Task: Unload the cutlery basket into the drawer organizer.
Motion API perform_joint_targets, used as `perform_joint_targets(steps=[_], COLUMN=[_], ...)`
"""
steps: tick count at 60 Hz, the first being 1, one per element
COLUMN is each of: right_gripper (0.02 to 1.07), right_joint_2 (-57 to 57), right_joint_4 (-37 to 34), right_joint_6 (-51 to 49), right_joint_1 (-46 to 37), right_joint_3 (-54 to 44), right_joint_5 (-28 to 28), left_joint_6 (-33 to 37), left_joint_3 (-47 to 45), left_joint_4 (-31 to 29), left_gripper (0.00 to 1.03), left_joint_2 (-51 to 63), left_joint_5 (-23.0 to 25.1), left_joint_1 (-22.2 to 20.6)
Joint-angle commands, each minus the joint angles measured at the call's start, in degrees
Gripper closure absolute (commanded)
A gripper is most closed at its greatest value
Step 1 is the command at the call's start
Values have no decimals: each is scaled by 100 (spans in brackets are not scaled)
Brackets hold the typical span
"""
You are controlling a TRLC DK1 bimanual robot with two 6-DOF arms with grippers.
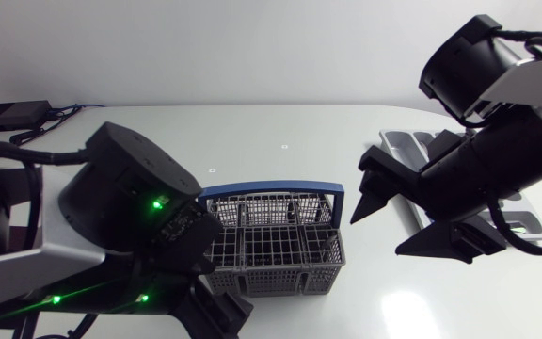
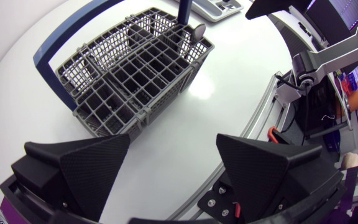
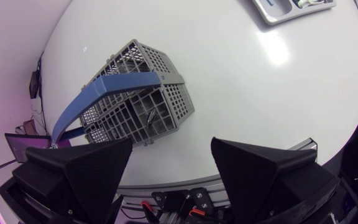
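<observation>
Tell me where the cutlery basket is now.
Head view: the cutlery basket stands mid-table, ahead of the left gripper, with the drawer organizer off to its right.

looked like a robotics lab bench: plain white table [image 1: 280,122] rimmed with aluminium profile rail [image 2: 261,115], left arm [image 1: 125,188] and right arm [image 1: 506,151] stood at its sides, black power box [image 1: 7,115] with cables at one corner.

What I can't make out

From above, my left arm [image 1: 130,202] covers the left end of the basket [image 1: 280,235], and my right arm [image 1: 497,160] hides most of the organizer [image 1: 410,143]. Both wrist views cut the organizer off at the edge. One piece of cutlery [image 2: 197,31] stands in a basket compartment, too small to tell its kind.
</observation>
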Motion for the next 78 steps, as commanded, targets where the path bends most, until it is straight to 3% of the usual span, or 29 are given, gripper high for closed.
perform_joint_targets(steps=[1,40,48,59,78], right_gripper=[16,17,27,28,46], right_joint_2=[213,407,407,512,767], right_joint_4=[35,1010,1116,1230,1423], right_joint_6=[242,761,761,770,752], right_joint_1=[38,275,337,442,645], right_joint_3=[81,-358,-428,-481,-578], right_joint_5=[-17,-157,-96,-87,54], left_joint_6=[-87,-70,-52,-43,-34], left_joint_3=[-166,-192,-298,-359,-403], left_joint_4=[52,157,359,579,711], left_gripper=[6,6,6,6,6], left_joint_2=[26,52,96,184,254], left_joint_5=[6,-3,-3,-3,-3], left_joint_1=[-24,20,11,28,72])
